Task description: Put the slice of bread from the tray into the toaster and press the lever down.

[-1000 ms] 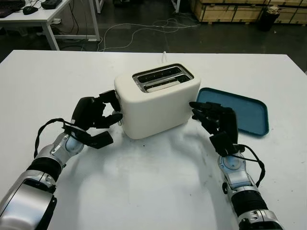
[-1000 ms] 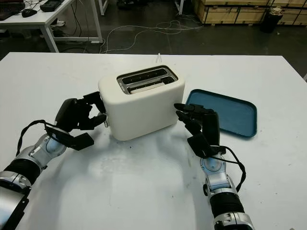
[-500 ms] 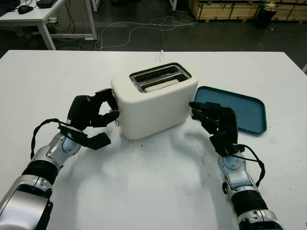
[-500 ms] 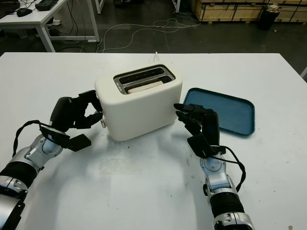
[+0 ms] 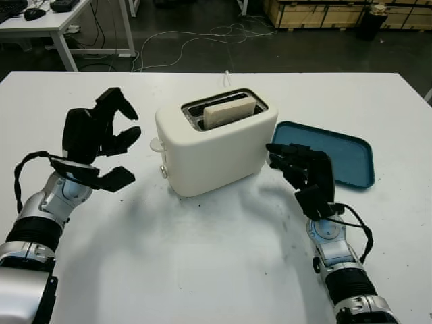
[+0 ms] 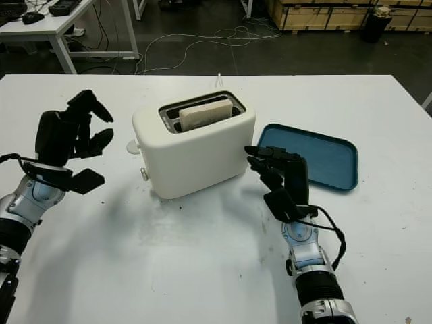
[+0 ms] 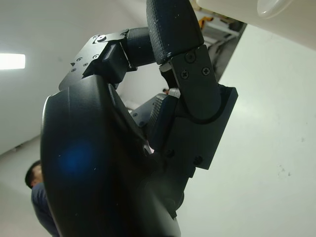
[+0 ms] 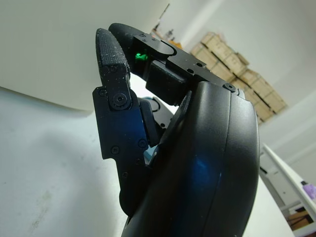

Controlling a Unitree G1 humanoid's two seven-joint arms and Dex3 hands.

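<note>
Bread popped up again, lever up; left hand withdrew, holding nothing; needs re-press.

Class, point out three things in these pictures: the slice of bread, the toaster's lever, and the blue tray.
slice of bread [image 5: 229, 111]: left eye view, its face standing up out of the slot.
toaster's lever [image 5: 156, 144]: left eye view, its round knob.
blue tray [image 5: 351, 156]: left eye view, its bare floor.

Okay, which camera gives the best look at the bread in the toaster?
The left eye view: the bread stands up out of the toaster slot, clear from above. The right eye view shows it much the same. The left wrist view catches the toaster's lower edge, the right wrist view its wall.
</note>
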